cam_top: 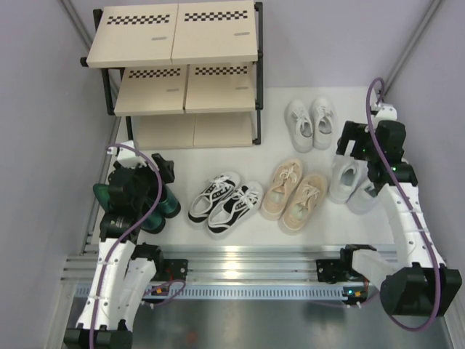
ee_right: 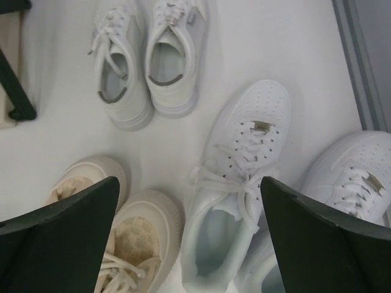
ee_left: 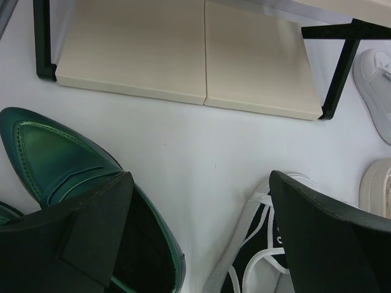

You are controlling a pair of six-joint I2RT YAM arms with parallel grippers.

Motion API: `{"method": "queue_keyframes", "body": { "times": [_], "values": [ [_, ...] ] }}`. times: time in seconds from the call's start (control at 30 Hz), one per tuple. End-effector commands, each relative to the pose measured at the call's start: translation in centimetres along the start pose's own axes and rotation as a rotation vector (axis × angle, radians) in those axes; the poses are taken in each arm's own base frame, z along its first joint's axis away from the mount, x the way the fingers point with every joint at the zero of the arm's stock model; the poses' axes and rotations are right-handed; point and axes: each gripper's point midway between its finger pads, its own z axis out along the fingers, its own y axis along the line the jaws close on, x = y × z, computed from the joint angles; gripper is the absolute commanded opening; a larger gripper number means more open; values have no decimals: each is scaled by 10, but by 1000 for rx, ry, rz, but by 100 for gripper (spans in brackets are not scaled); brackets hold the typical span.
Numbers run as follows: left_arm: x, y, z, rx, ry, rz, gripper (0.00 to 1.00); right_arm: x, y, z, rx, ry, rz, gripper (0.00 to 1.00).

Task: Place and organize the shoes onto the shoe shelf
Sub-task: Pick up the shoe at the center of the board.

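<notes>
The shoe shelf [cam_top: 182, 43] stands at the back left, its lowest board [ee_left: 183, 55] ahead of my left gripper. All the shoes stand on the white tabletop. My left gripper [cam_top: 145, 166] [ee_left: 200, 183] is open and hangs over the dark green shoes [cam_top: 166, 205] [ee_left: 55, 159], next to the black-and-white sneakers [cam_top: 225, 203] [ee_left: 256, 256]. The right gripper [cam_top: 367, 145] [ee_right: 189, 183] is open above the larger white sneakers [cam_top: 349, 182] [ee_right: 244, 159]. The beige sneakers [cam_top: 294, 196] [ee_right: 140, 232] lie in the middle. The small white sneakers [cam_top: 309, 122] [ee_right: 146, 61] sit beside the shelf.
Grey walls close in the table on the left [cam_top: 43, 145] and right [cam_top: 436, 87]. A metal rail [cam_top: 247, 256] runs along the near edge by the arm bases. The shelf's black leg [ee_right: 15, 91] stands just left of the small white sneakers.
</notes>
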Motion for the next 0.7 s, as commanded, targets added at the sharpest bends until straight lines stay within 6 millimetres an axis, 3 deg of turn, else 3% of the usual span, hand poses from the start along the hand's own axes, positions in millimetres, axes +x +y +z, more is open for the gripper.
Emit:
{"method": "queue_keyframes", "body": {
  "times": [0.0,0.2,0.23,0.33,0.4,0.47,0.53,0.67],
  "values": [
    [-20,-8,-2,19,-49,-58,98,-27,27,-15,-166,-45,-54,99],
    [-3,-19,-18,-7,98,-306,98,-15,81,-55,-546,-96,-389,99],
    [-1,-22,-20,3,112,-335,98,-9,87,-60,-600,-120,-522,99],
    [3,-23,-24,-24,143,-429,98,17,106,-75,-727,-101,-672,99],
    [8,-27,-23,-13,171,-460,98,33,119,-86,-835,-83,-674,99],
    [10,-29,-20,-11,198,-459,98,51,122,-84,-880,-60,-670,99],
    [22,-18,-13,-81,254,-434,98,62,125,-77,-905,-61,-660,99],
    [21,2,-7,-205,251,-391,96,73,128,-65,-916,-48,-620,99]
  ]
}}
